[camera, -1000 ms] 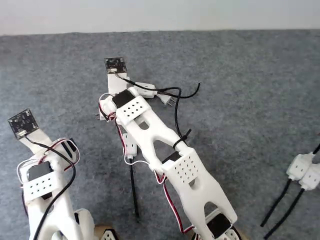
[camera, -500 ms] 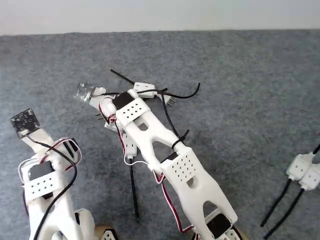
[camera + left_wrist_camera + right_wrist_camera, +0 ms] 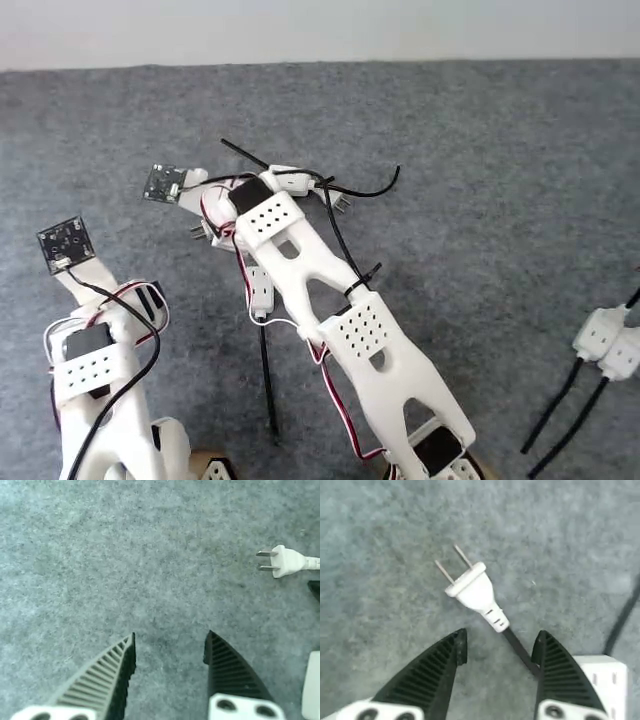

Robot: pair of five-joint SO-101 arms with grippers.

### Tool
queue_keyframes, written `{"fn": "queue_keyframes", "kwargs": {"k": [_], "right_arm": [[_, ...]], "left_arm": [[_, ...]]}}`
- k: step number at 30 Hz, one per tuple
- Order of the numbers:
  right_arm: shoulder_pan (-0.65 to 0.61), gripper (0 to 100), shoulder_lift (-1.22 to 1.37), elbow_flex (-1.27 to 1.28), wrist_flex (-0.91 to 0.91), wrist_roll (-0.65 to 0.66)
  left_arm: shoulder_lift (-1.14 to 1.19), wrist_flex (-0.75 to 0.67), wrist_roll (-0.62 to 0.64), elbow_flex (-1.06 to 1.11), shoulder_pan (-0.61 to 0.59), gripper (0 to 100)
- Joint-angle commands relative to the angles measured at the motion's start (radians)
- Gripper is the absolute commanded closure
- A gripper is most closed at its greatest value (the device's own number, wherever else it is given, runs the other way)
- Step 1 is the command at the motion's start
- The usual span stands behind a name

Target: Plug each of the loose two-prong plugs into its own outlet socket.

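A white two-prong plug (image 3: 472,590) lies on the grey carpet with its black cord running back under one finger. My right gripper (image 3: 502,635) hangs open just above the plug's cord end, not touching it. In the high view this plug (image 3: 200,232) peeks out beside the right arm's wrist (image 3: 265,212). A white outlet block (image 3: 600,680) lies close by; from above the outlet block (image 3: 260,290) sits under that arm. My left gripper (image 3: 170,637) is open over bare carpet, with the same plug (image 3: 285,562) well off to one side.
A second white plug (image 3: 335,200) and another white block (image 3: 285,178) lie tangled with black cords beyond the right arm. Two white connectors (image 3: 605,340) with black cables sit at the right edge. The left arm (image 3: 90,365) stands at the lower left.
The right arm's wrist has turned, bringing its camera from the far side round to the left. The left arm shifted slightly toward the right.
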Motion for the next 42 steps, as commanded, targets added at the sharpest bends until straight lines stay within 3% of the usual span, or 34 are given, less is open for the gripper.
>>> {"fn": "queue_keyframes", "kwargs": {"k": [1,5,17,24,27,30,36,42], "right_arm": [[-0.047,77.9,-0.004,-0.16,0.117,0.044],[-0.067,77.9,0.051,-0.221,0.114,0.123],[0.031,77.9,0.111,-0.215,-0.007,0.226],[0.016,78.1,0.111,-0.048,-0.102,0.267],[-0.007,85.3,0.11,0.055,-0.154,0.296],[-0.019,97.2,0.11,0.084,-0.157,0.416],[-0.015,98.7,0.101,0.026,-0.039,0.425],[-0.021,98.9,0.101,-0.196,0.189,0.417]], "left_arm": [[-0.02,-0.04,-0.008,-0.015,0.003,79],[-0.015,-0.046,-0.009,-0.015,0.003,79],[-0.014,-0.046,-0.011,-0.013,0.003,79],[-0.014,-0.044,-0.011,-0.013,0.003,79],[-0.014,-0.044,-0.011,-0.013,0.003,79],[-0.014,-0.044,-0.011,-0.013,0.003,79],[-0.014,-0.044,-0.011,-0.013,0.003,79],[-0.014,-0.054,-0.011,-0.013,0.003,79]]}}
